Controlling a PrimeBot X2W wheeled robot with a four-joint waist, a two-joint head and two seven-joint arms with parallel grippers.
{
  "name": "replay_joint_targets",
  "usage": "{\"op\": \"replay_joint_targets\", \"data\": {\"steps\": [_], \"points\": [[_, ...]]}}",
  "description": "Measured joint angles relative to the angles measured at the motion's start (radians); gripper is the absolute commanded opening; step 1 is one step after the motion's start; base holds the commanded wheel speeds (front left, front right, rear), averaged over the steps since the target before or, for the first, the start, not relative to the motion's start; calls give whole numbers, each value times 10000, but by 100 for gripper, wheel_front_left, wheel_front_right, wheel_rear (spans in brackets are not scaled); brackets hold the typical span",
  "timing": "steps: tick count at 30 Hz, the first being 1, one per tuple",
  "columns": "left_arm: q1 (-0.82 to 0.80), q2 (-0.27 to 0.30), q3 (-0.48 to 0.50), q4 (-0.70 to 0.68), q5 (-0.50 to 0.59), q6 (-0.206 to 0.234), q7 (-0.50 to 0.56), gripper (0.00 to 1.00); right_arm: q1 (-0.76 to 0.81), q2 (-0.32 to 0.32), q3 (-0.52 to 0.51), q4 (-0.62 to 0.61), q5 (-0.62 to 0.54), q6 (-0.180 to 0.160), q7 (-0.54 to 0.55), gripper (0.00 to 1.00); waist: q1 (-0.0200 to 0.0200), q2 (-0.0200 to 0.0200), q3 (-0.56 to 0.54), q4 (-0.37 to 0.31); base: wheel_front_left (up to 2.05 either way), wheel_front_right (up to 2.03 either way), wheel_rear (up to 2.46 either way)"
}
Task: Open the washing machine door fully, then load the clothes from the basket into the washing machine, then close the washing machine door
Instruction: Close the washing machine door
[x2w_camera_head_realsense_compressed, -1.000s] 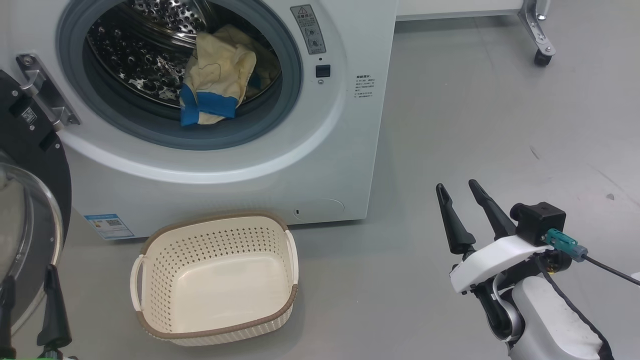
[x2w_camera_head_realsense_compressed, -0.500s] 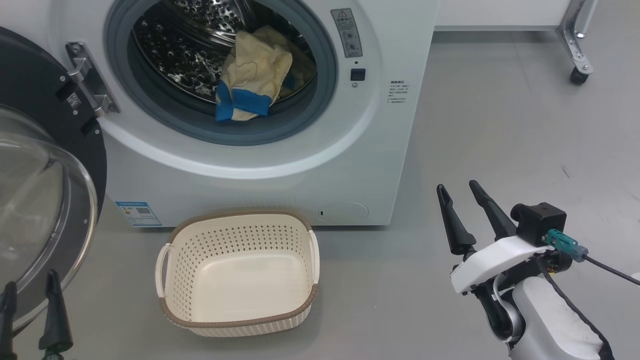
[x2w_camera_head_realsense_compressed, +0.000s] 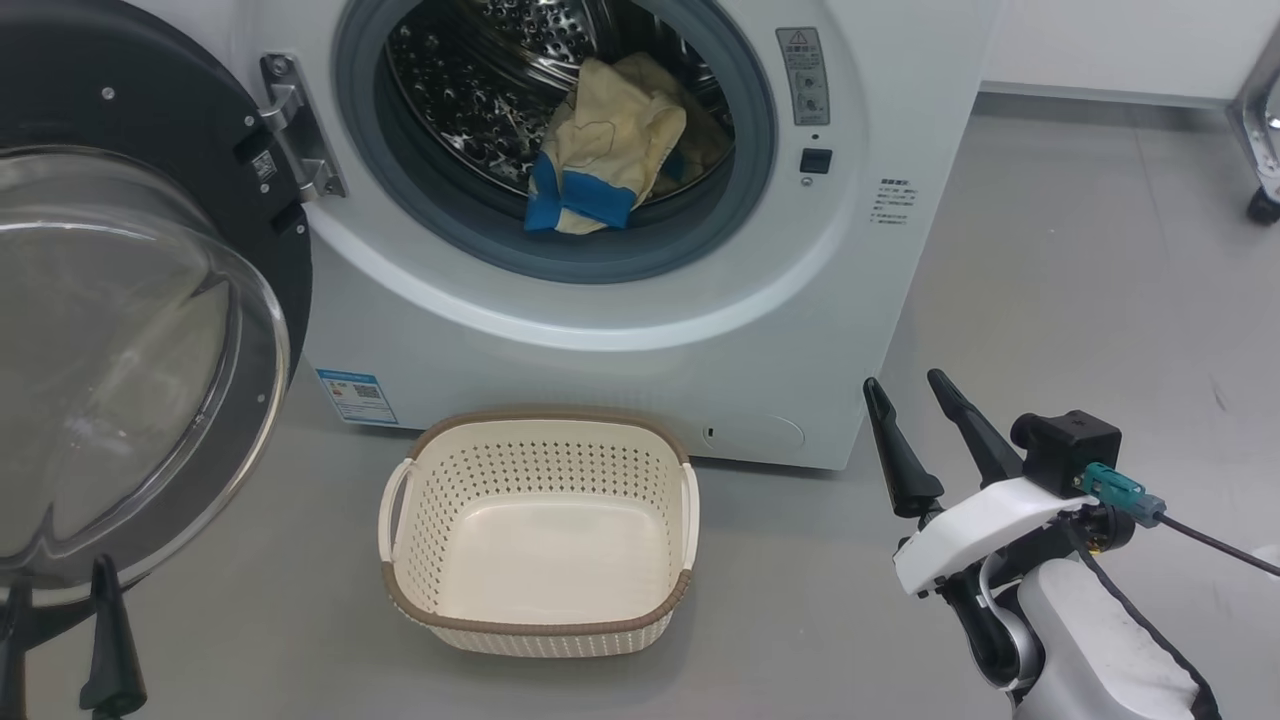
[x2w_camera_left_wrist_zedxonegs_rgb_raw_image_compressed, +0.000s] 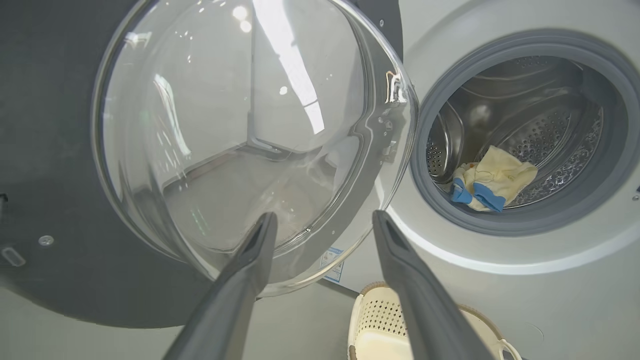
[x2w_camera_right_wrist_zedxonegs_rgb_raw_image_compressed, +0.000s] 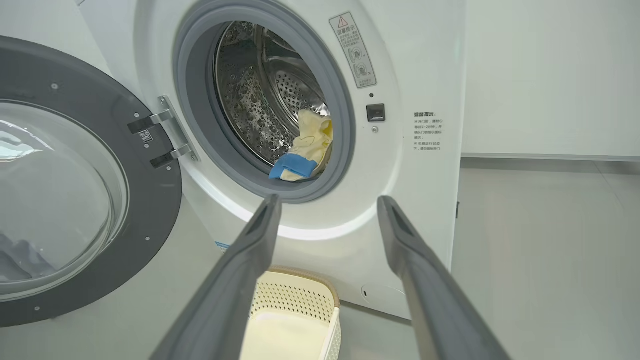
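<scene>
My left gripper (x2w_camera_left_wrist_zedxonegs_rgb_raw_image_compressed: 324, 216) and right gripper (x2w_camera_head_realsense_compressed: 905, 381) are both wide open and hold nothing, the basket (x2w_camera_head_realsense_compressed: 540, 630) down between them is empty, the clothes (x2w_camera_head_realsense_compressed: 600, 160) lie inside the washing machine (x2w_camera_head_realsense_compressed: 600, 330) ahead, so I think next I must push the washing machine door (x2w_camera_left_wrist_zedxonegs_rgb_raw_image_compressed: 240, 140), right in front of my left gripper, shut.

head camera turned left, more washing machine door (x2w_camera_head_realsense_compressed: 130, 330) showing
</scene>
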Motion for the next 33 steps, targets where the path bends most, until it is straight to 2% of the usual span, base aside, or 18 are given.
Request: {"op": "replay_joint_targets", "data": {"steps": [17,33], "points": [[-39,-75,38,140,130,286,0,100,-2,-35,263,104,102,0,0,100,0,0,-45,1306,0,0,0],[-43,-96,337,153,251,414,0,100,-141,10,575,151,249,0,0,100,0,0,-138,2051,0,0,0]]}}
